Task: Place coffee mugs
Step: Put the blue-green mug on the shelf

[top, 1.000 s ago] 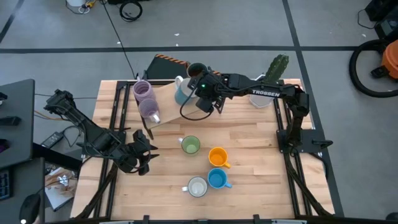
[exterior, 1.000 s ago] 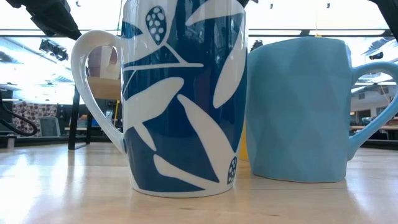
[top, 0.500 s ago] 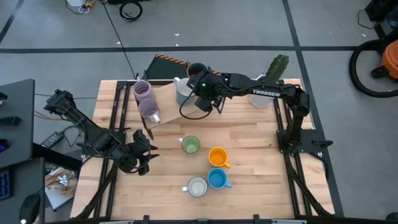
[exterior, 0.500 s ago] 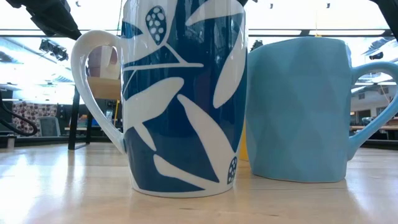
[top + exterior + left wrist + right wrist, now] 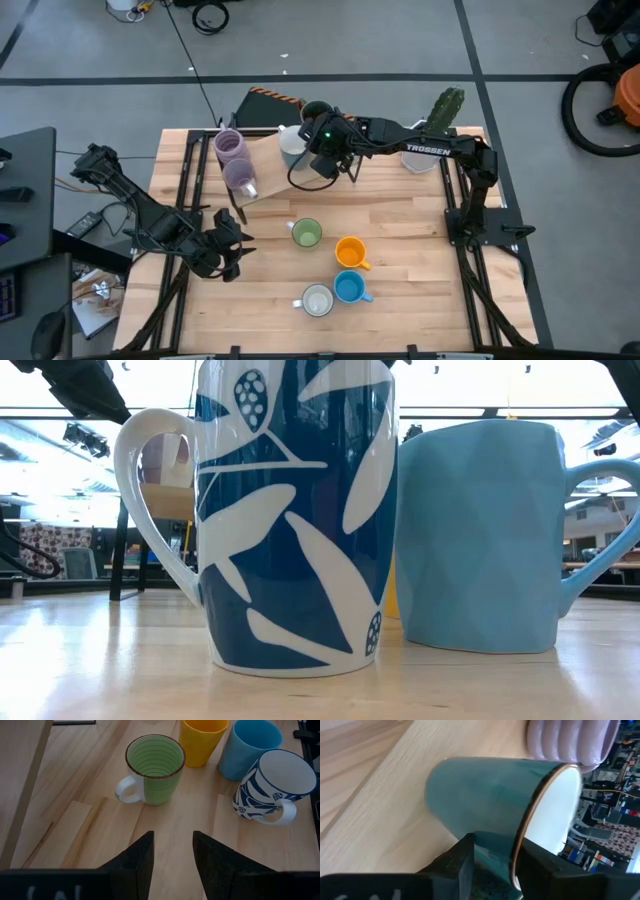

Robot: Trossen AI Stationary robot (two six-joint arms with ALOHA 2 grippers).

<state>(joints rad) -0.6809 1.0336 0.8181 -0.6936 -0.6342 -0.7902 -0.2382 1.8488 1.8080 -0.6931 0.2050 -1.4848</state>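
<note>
On the wooden counter (image 5: 400, 230), four mugs wait up front; two purple ones (image 5: 235, 160) sit at the back, where the right pincer (image 5: 322, 160) is open around the teal mug's rim (image 5: 520, 840).

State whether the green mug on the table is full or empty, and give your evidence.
Empty. The left wrist view looks into the upright green mug and shows only its bare ribbed inside, with no liquid.

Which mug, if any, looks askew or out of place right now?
Nothing looks spilled or broken. The odd one is the teal mug, white inside: the right gripper is open around its rim as it stands on the raised board near the purple mugs. The green mug, orange, blue and patterned mugs stand upright.
</note>
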